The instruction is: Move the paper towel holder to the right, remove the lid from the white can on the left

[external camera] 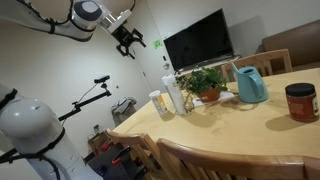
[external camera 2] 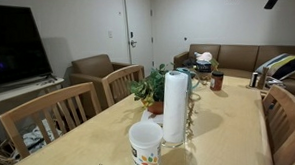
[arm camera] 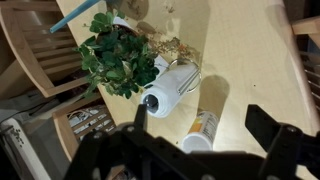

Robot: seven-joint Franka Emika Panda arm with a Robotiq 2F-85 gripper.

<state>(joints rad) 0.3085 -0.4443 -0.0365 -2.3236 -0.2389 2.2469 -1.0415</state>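
The paper towel holder (external camera: 175,92) is a tall white roll that stands upright on the wooden table, beside a potted plant; it shows in both exterior views (external camera 2: 176,106) and from above in the wrist view (arm camera: 165,90). The white can (external camera: 159,105) with a yellowish-orange mark stands right next to it (external camera 2: 145,151) (arm camera: 202,125). The lid (external camera 2: 145,131) sits on the can (arm camera: 195,144). My gripper (external camera: 128,39) is open and empty, high above the table and over the can and roll (arm camera: 205,128).
A potted plant (external camera: 205,83) (arm camera: 118,55), a teal watering can (external camera: 250,84) and a dark red jar (external camera: 300,102) stand further along the table (external camera: 240,130). Wooden chairs (external camera 2: 44,117) surround it. A TV (external camera: 198,42) and a sofa (external camera 2: 237,61) lie beyond.
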